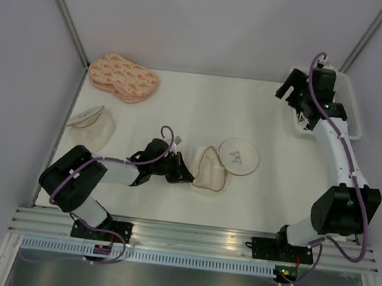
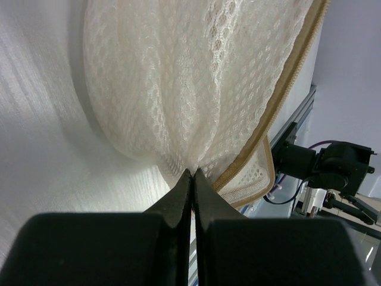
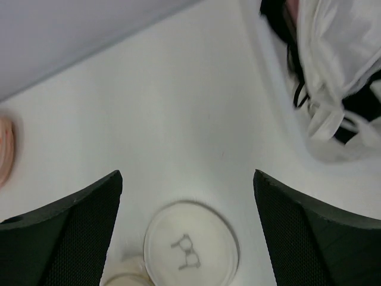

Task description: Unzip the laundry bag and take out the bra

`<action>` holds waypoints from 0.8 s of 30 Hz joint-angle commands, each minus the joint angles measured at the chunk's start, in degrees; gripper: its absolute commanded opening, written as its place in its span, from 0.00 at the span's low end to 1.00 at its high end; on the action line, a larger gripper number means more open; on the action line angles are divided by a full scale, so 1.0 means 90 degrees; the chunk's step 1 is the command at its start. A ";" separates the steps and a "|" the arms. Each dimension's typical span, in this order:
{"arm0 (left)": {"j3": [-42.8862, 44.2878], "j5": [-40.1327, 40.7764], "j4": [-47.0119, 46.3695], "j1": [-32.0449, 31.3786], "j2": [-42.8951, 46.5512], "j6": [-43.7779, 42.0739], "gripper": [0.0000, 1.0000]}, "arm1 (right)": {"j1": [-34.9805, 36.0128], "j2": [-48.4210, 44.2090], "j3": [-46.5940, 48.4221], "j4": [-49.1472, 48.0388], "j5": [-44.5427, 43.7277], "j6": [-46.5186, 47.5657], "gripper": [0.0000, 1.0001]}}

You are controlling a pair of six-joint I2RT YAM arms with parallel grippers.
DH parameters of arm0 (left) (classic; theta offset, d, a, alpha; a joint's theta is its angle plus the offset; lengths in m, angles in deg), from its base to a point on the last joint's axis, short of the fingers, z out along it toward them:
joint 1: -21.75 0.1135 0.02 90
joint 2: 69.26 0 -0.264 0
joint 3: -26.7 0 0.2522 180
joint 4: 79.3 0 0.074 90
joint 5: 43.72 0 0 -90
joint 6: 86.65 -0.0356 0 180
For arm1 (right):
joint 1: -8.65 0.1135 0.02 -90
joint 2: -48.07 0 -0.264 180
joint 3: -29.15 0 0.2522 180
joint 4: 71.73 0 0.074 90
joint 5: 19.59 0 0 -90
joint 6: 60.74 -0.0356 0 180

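The laundry bag lies unzipped mid-table, its two mesh halves spread apart. The marked half (image 1: 238, 155) lies flat and also shows in the right wrist view (image 3: 190, 250). My left gripper (image 1: 188, 177) is shut on the mesh of the other half (image 1: 211, 171); up close, its tips (image 2: 193, 173) pinch a fold of cream mesh (image 2: 178, 77) just beside the tan zip rim (image 2: 292, 89). The white bra (image 3: 333, 71), thin straps trailing, lies in the white basket (image 3: 271, 83). My right gripper (image 3: 186, 179) hangs open and empty above the table near that basket (image 1: 351, 116).
A peach patterned padded pair (image 1: 124, 78) lies at the back left. A plain round pouch (image 1: 91, 123) sits at the left edge. Dark fabric lies under the bra in the basket. Grey walls close in the table's back and sides.
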 commanded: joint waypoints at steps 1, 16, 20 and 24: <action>0.0144 0.0017 -0.0248 -0.0008 0.0315 -0.0065 0.02 | 0.0483 -0.0589 -0.1406 0.0208 -0.0443 -0.0226 0.94; 0.0086 0.0388 0.0123 -0.0008 0.0774 -0.0104 0.02 | 0.1822 -0.1186 -0.4768 -0.0807 -0.0258 -0.0685 0.73; 0.0076 0.0398 0.0123 -0.0008 0.0784 -0.0084 0.02 | 0.1861 -0.1049 -0.4865 -0.0759 -0.0561 -0.0743 0.71; 0.0095 0.0407 0.0123 -0.0008 0.0765 -0.0084 0.02 | 0.1881 -0.0884 -0.5022 -0.0944 -0.0698 -0.0851 0.65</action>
